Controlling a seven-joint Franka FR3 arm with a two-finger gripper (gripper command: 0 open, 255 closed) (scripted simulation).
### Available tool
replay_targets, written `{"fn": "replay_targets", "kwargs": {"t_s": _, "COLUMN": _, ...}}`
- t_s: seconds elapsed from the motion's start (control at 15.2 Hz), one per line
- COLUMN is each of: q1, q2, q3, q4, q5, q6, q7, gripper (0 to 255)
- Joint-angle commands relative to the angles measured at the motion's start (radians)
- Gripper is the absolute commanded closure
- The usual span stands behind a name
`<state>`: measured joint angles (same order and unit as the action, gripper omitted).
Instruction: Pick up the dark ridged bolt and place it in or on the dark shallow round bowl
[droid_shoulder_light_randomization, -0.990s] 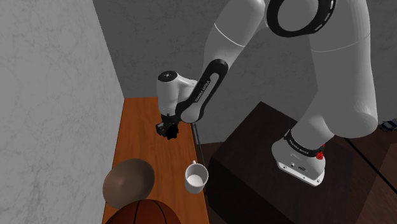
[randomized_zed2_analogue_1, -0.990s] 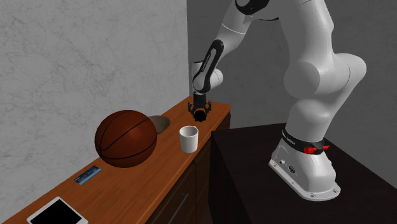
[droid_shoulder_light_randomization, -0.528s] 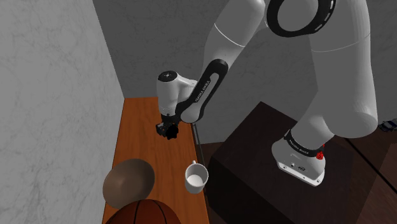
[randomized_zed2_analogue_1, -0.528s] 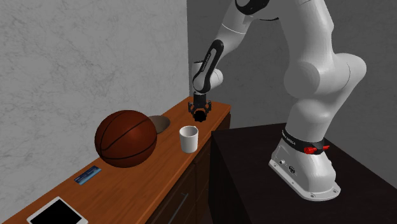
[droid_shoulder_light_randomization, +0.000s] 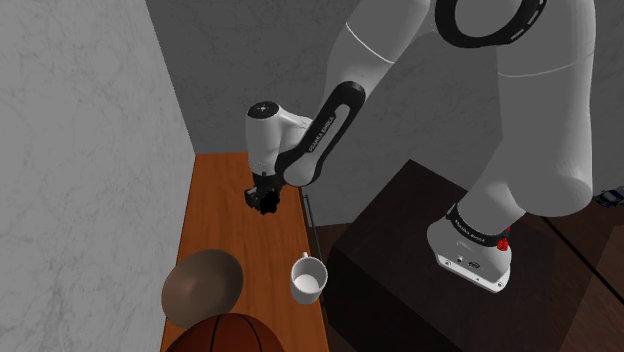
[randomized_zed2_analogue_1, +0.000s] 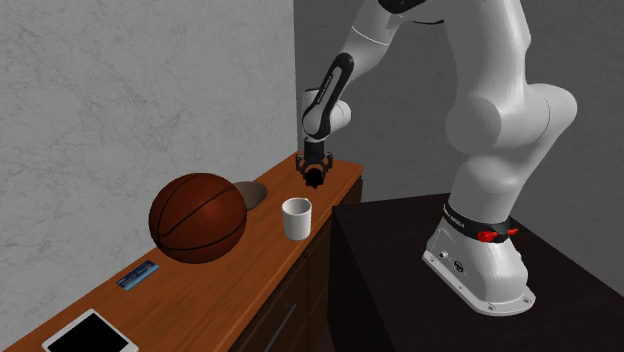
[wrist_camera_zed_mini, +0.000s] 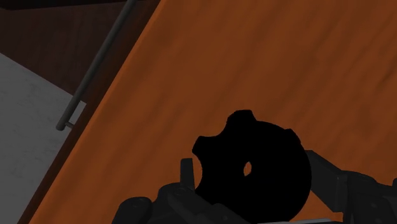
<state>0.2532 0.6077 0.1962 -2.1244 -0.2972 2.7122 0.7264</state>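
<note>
The dark ridged bolt (wrist_camera_zed_mini: 254, 167) is a black knob with a scalloped rim, clasped between my fingers above the wooden top. My gripper (droid_shoulder_light_randomization: 265, 203) is shut on the bolt (droid_shoulder_light_randomization: 267, 209) and hangs a little above the counter's far part. In the second exterior view the gripper (randomized_zed2_analogue_1: 316, 173) holds the bolt (randomized_zed2_analogue_1: 316, 180) over the counter's far end. The shallow round bowl (droid_shoulder_light_randomization: 203, 285) looks brown-grey and sits nearer the camera than the gripper, at the shoulder view's lower left. The basketball half hides the bowl (randomized_zed2_analogue_1: 254, 191) in the second exterior view.
A white mug (droid_shoulder_light_randomization: 309, 278) stands near the counter's right edge, between gripper and basketball (randomized_zed2_analogue_1: 198, 218). A grey wall runs along the wooden counter (droid_shoulder_light_randomization: 215, 195). A blue card (randomized_zed2_analogue_1: 137, 274) and a tablet (randomized_zed2_analogue_1: 90, 334) lie at the near end. The dark stand (droid_shoulder_light_randomization: 420, 230) is alongside.
The gripper has risen a little with the bolt in it, lifting clear of the counter. Bowl, mug and basketball have not moved.
</note>
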Motion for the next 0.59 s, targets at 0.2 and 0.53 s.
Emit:
{"fn": "replay_targets", "kwargs": {"t_s": 0.2, "q1": -0.019, "q2": -0.063, "q3": 0.025, "q4": -0.018, "q5": 0.023, "q6": -0.046, "q7": -0.017, "gripper": 255}}
{"fn": "replay_targets", "kwargs": {"t_s": 0.53, "q1": -0.037, "q2": -0.125, "q3": 0.048, "q4": -0.032, "q5": 0.048, "q6": -0.093, "q7": -0.036, "gripper": 255}}
